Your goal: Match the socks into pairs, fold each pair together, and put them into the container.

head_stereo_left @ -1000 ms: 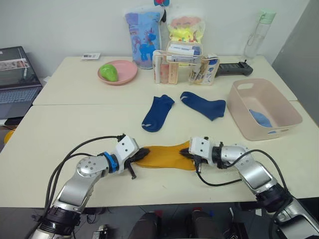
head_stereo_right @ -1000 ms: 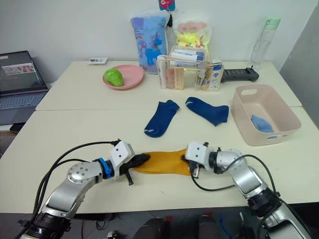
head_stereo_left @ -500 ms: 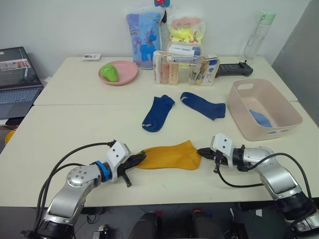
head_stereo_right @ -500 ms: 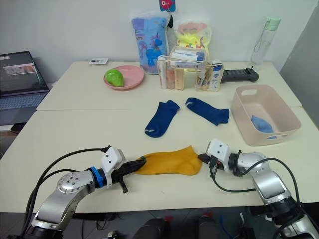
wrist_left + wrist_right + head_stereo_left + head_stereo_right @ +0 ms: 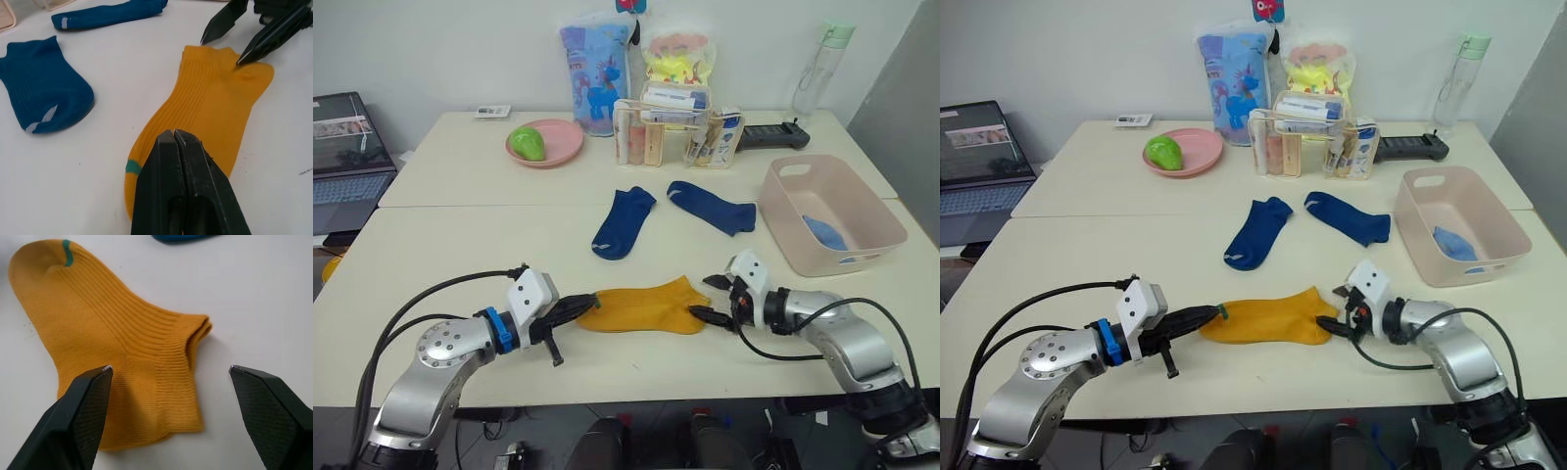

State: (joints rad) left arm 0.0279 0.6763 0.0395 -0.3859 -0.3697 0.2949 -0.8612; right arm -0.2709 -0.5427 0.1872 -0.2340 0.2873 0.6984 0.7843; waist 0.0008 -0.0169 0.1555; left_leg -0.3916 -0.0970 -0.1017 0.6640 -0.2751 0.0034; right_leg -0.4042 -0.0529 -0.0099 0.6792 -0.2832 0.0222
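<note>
A mustard yellow sock (image 5: 644,305) lies flat near the table's front edge, and its cuff shows stacked layers. My left gripper (image 5: 590,302) is shut and empty above the sock's toe end, by the green stripe (image 5: 132,166). At the cuff, my right gripper (image 5: 708,298) stands open with a finger on each side and is not touching it. Two navy socks (image 5: 624,223) (image 5: 713,207) lie apart at mid-table. The pink container (image 5: 822,258) stands at the right with a light blue sock (image 5: 824,233) inside.
At the back stand a pink plate (image 5: 558,147) with a green object, a clear organiser (image 5: 675,137), two printed bags, a bottle (image 5: 818,64) and a black device (image 5: 769,135). A laptop (image 5: 347,162) sits on the far left.
A second ago both grippers held the sock stretched between them. The right one let go, drew off to the right, then opened around the cuff. The left arm pulled back slightly to the left.
</note>
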